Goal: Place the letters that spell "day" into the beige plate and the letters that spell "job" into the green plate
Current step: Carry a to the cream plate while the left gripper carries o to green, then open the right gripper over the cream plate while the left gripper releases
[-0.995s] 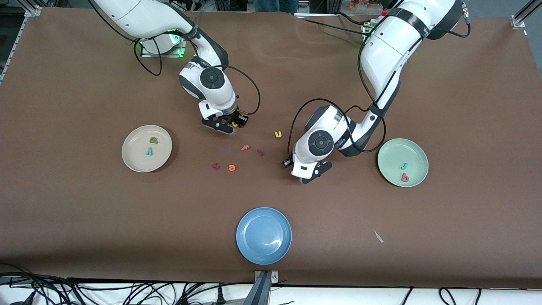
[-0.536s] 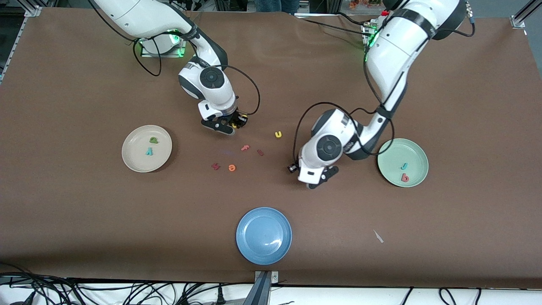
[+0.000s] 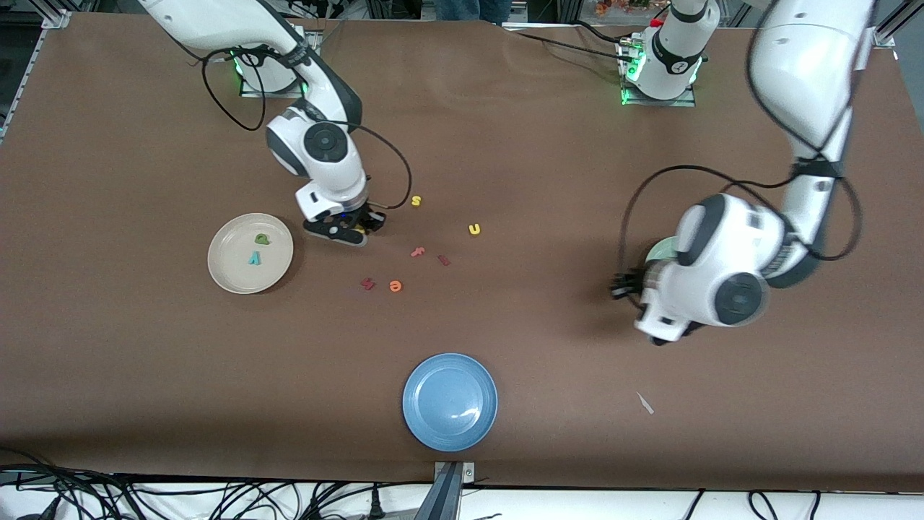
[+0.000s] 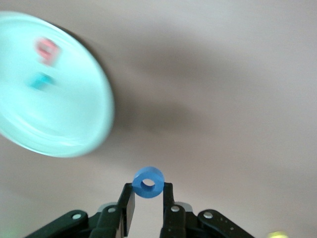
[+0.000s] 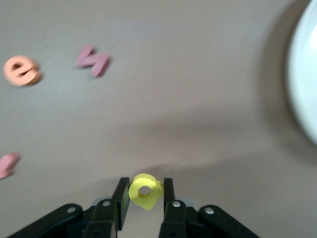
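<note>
Letters a (image 3: 261, 238) and y (image 3: 254, 258) lie in the beige plate (image 3: 225, 271); my right claw (image 5: 143, 198) pinches the yellow d (image 5: 144, 191) beside it. My left claw (image 4: 147, 198) pinches the blue o (image 4: 148, 182) near the green plate (image 4: 74, 134), where j (image 4: 42, 81) and b (image 4: 46, 49) sit. Two drops remain

No printed labels, brands or numbers are readable anywhere. The only characters are the foam letters themselves:

- Yellow s (image 3: 416, 201) and yellow u (image 3: 474, 229) lie loose on the table.
- Orange e (image 3: 395, 286) (image 5: 21, 70) is on the table, nearer the front camera than both.
- My left gripper (image 4: 148, 206) pinches a blue o (image 4: 148, 182).
- My right gripper (image 5: 143, 201) pinches a yellow d (image 5: 144, 191).
- The letters on the beige plate (image 3: 224, 274) are too small to read for certain.
- The other loose red and pink pieces I can't read.
</note>
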